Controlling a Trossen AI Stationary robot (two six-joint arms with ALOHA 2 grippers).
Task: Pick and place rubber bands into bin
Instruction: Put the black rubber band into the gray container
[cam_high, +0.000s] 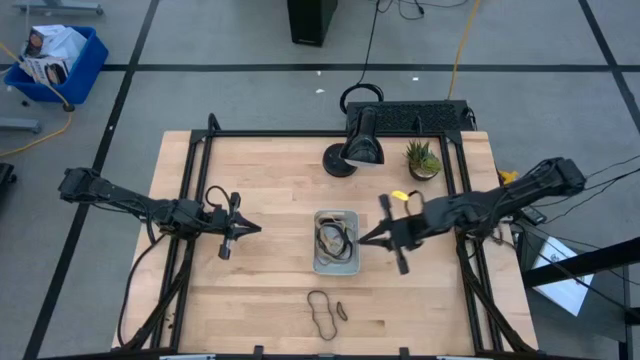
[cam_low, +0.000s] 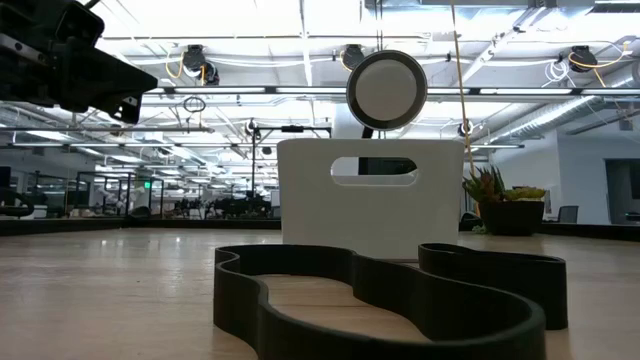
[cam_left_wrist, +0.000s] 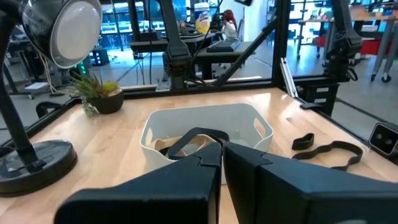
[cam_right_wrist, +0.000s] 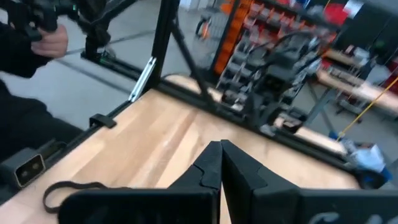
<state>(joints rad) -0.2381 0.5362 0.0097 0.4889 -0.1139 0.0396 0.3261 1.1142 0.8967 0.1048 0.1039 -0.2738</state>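
The pale bin (cam_high: 336, 263) stands mid-table with dark and tan rubber bands (cam_high: 333, 238) lying inside; it also shows in the left wrist view (cam_left_wrist: 205, 127) and the low view (cam_low: 370, 195). A long dark rubber band (cam_high: 320, 312) and a small one (cam_high: 342, 309) lie flat on the table near the front edge, and show close up in the low view (cam_low: 380, 300). My left gripper (cam_high: 252, 229) is shut and empty, left of the bin, pointing at it (cam_left_wrist: 221, 152). My right gripper (cam_high: 362, 238) is shut and empty well above the bin's right rim (cam_right_wrist: 219, 152).
A black desk lamp (cam_high: 358, 148) and a small potted plant (cam_high: 423, 158) stand at the table's far side, behind the bin. Black frame rails (cam_high: 190, 200) run along both table sides. A person's hand (cam_right_wrist: 46, 38) shows beyond the table in the right wrist view.
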